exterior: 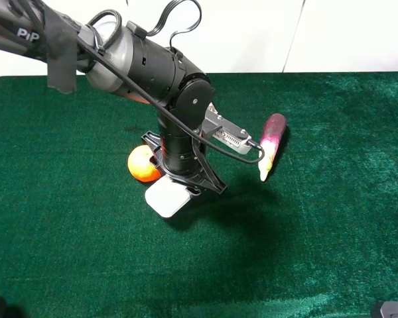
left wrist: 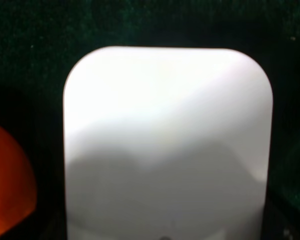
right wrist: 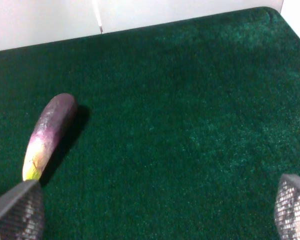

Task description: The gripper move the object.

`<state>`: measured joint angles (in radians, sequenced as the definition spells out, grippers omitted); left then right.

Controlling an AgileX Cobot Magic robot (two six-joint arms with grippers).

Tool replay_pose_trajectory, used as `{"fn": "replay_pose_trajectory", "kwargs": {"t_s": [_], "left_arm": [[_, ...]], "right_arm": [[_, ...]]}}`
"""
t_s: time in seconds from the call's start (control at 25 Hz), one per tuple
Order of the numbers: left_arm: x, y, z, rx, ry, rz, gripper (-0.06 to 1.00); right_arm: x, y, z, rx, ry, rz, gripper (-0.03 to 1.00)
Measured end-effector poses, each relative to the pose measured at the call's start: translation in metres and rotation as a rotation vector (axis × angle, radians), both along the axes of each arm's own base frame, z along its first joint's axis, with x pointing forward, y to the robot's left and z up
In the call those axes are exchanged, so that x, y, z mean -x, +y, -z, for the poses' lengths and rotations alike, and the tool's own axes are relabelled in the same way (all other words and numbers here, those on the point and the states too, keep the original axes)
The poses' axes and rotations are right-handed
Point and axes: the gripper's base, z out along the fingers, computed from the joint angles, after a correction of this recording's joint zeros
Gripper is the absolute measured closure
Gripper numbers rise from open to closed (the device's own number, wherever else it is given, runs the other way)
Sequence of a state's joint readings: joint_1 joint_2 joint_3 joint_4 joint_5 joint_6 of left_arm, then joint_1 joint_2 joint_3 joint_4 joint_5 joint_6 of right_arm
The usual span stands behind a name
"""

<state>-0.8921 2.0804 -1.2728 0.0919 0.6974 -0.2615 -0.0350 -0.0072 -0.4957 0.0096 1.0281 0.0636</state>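
Left hand (exterior: 183,184) hangs directly over the white block (exterior: 164,197), just left of frame centre, whose long axis seems to run lower-left from under it; whether it grips, I cannot tell.

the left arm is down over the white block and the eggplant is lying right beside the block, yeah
Not quite. The left arm is down over the white block, but the thing right beside the block is the orange; the eggplant lies apart, on the arm's other side. The exterior high view shows it.
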Motion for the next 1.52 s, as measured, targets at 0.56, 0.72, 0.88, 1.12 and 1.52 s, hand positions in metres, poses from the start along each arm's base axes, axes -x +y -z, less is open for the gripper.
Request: {"fn": "replay_pose_trajectory", "kwargs": {"t_s": [0.56,0.72,0.88,1.12,1.52], "left_arm": [[0.000,0.000,0.000,0.000,0.000,0.000,0.02],[0.000,0.000,0.000,0.002,-0.001,0.000,0.02],[-0.002,-0.002,-0.003,0.011,-0.006,-0.002,0.02],[-0.007,-0.012,-0.019,0.021,-0.001,0.003,0.02],[-0.007,-0.017,-0.063,0.010,0.006,0.007,0.02]], "right_arm": [[0.000,0.000,0.000,0.000,0.000,0.000,0.28],[0.000,0.000,0.000,0.000,0.000,0.000,0.28],[0.000,0.000,0.000,0.000,0.000,0.000,0.28],[0.000,0.000,0.000,0.000,0.000,0.000,0.28],[0.000,0.000,0.000,0.000,0.000,0.000,0.28]]}}
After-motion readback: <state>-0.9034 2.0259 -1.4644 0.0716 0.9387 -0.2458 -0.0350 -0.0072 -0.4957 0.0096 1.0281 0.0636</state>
